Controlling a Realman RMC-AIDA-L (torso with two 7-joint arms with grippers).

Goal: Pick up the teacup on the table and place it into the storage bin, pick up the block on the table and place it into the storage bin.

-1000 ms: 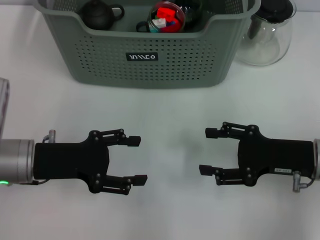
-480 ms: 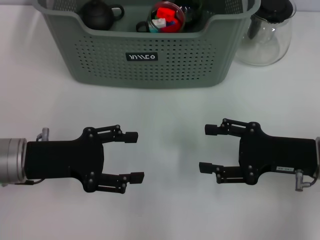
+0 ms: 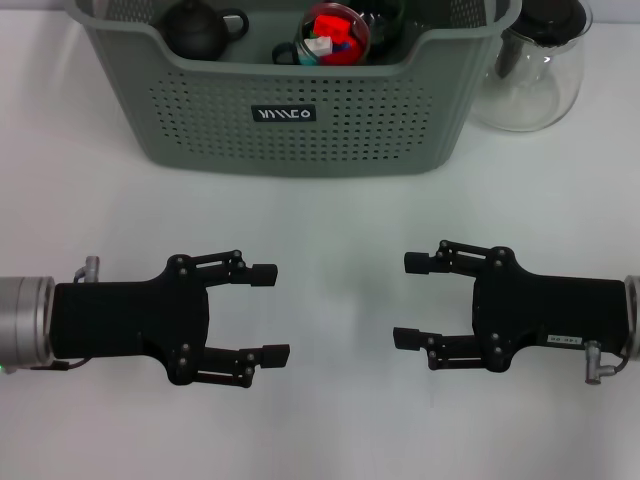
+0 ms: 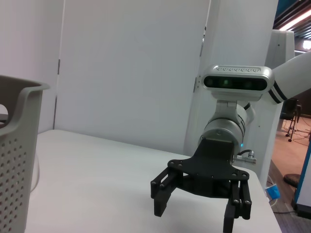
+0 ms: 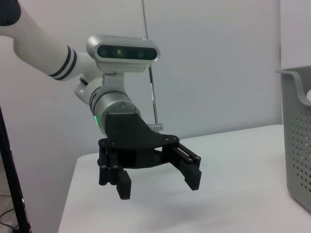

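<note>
We hold our left gripper (image 3: 270, 312) and right gripper (image 3: 410, 300) released, empty, near the storage bin (image 3: 300, 110).

Grey-green perforated storage bin (image 3: 300, 120) — black label, white table (image 3: 330, 420), black teapot (image 3: 197, 28)
</note>
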